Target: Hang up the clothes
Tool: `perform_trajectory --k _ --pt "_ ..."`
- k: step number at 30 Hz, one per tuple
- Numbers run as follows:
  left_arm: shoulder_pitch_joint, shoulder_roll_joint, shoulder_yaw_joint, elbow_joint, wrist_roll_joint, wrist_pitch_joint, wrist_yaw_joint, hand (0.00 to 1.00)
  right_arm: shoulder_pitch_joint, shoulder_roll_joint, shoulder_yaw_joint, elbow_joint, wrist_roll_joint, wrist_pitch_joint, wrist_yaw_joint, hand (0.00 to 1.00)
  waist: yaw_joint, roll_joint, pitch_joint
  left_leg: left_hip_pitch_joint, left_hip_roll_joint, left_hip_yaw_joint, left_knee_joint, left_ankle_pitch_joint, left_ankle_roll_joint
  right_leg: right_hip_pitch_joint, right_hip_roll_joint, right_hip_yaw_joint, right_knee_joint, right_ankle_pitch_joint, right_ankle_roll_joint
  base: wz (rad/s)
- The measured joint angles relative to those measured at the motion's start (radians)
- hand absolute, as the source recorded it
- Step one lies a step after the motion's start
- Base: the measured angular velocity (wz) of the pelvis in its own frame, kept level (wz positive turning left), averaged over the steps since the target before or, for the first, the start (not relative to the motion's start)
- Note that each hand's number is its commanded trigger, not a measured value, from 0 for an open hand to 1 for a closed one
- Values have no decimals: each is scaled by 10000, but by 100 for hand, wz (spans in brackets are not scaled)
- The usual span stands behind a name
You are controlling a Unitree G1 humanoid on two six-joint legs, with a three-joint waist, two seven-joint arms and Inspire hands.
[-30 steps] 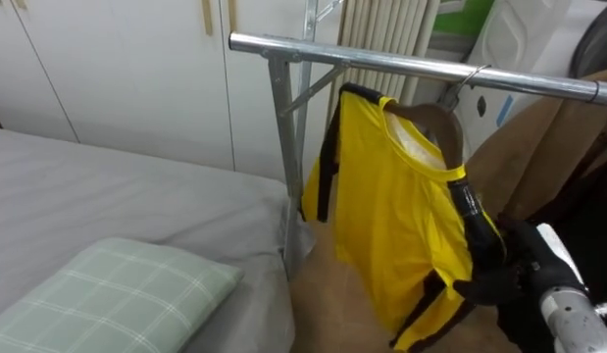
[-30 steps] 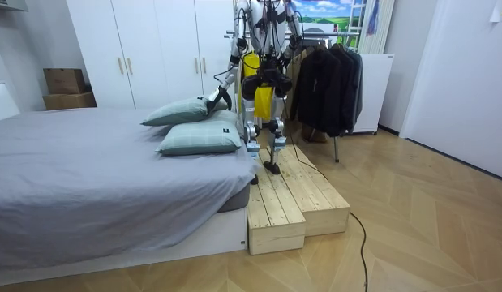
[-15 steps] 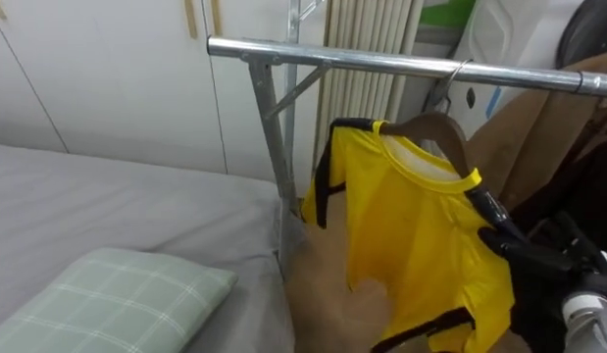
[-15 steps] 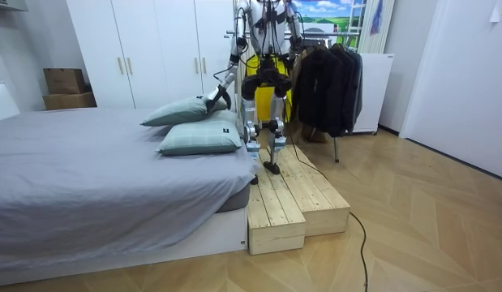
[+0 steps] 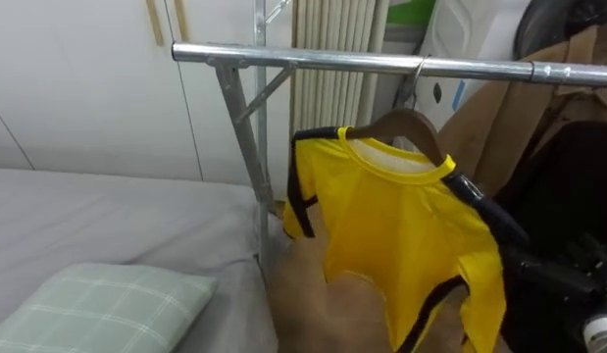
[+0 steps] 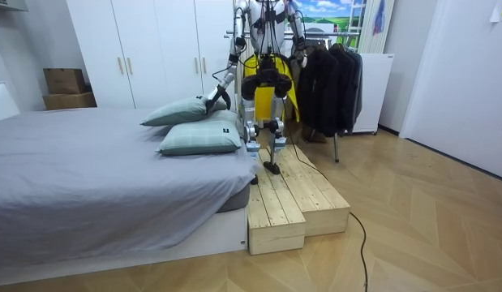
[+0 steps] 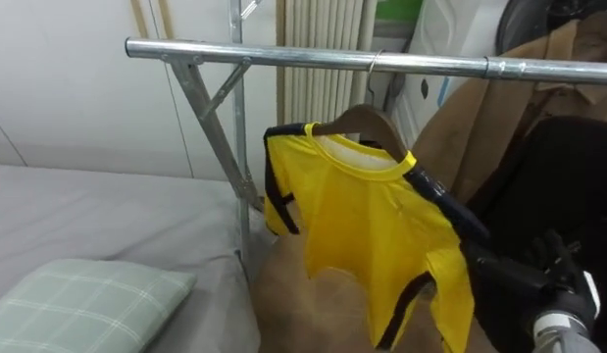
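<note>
The robot stands on a wooden platform beside the bed, facing the clothes rail. Nearest to it, low and to the right under the rail, the right hand comes in from the lower right with the forearm angled up. Its dark fingers are stretched out and spread, not curled. They reach left toward the black-trimmed sleeve end of the yellow shirt, but whether they touch the cloth cannot be told. In the room view the left hand hangs low on a bent arm, well below the rail and out toward the bed side; its fingers are too small to read. Low and to the left of the rail's upright, a green checked pillow lies on the grey bed. The yellow shirt hangs from the rail on a wooden hanger, whose hook is over the bar. The shirt sits slightly slanted, with its left shoulder close to the upright. Farther right along the rail hang a brown coat and a dark garment. Behind the rail stands a white wardrobe.
</note>
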Motion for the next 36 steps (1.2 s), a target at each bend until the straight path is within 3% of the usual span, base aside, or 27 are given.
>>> perform_trajectory --k 1,4,7,9,10,15,16,18,24,29,36 --pt "-5 -1 10 66 0 -2 0 0 104 18 -3 0 -165 -69 7 0 -20 4 -46 -40 -2 50 -8 -4 6 -57 6 22 -3 7 32 -4" --pt "14 0 83 76 25 -2 -10 0 695 162 -116 -11 -996 -310 -16 0 -76 5 -67 -104 8 42 -19 -7 10 -21 -2 -33 -21 68 11 -2" --pt "12 1 195 75 27 -2 -109 0 1340 362 -110 -6 -1858 -326 -93 0 -83 22 -69 -105 13 58 -27 -8 10 -79 -5 35 63 75 -3 0" --pt "10 0 182 75 11 -2 -111 0 1739 526 6 205 -2140 -530 -70 0 -99 56 -51 -64 27 59 -45 -7 9 -86 22 18 37 77 -10 0" --pt "13 -1 177 87 -8 -2 -110 0 1948 641 160 658 -2317 -695 -54 0 -107 66 -49 2 31 57 -68 -10 7 -63 17 2 42 58 -24 0" --pt "17 -45 171 314 -8 -8 -84 0 2475 1381 400 3059 -3146 -750 285 0 -358 169 2 149 45 23 -145 -13 6 84 2 -114 -12 34 -42 2" --pt "11 -44 173 465 -8 -23 -83 0 2598 1517 406 3817 -3118 -779 383 0 -411 208 -23 194 40 23 -204 -15 7 98 9 -108 17 -9 -43 3" --pt "-6 -51 151 553 -8 -94 -84 0 2791 1636 496 4851 -3011 -833 460 0 -428 266 4 167 36 52 -217 -18 11 67 16 -96 16 -21 -37 -4" --pt "-2 -111 -32 886 -6 -194 -73 0 3305 1709 843 6520 -2743 -1048 920 0 -607 503 56 166 36 217 -284 -29 27 67 32 196 -4 -8 -16 -7" --pt "-40 -165 -35 1290 -9 -248 -100 0 3230 1759 837 7343 -2262 -1103 1602 0 -789 670 18 162 35 364 -281 -57 51 -59 65 142 41 4 -7 -8" --pt "-61 -224 -25 1463 -12 -243 -492 0 3154 1758 731 7877 -2207 -623 2046 0 -951 725 7 170 37 383 -273 -70 57 -87 59 57 70 0 -10 -1"
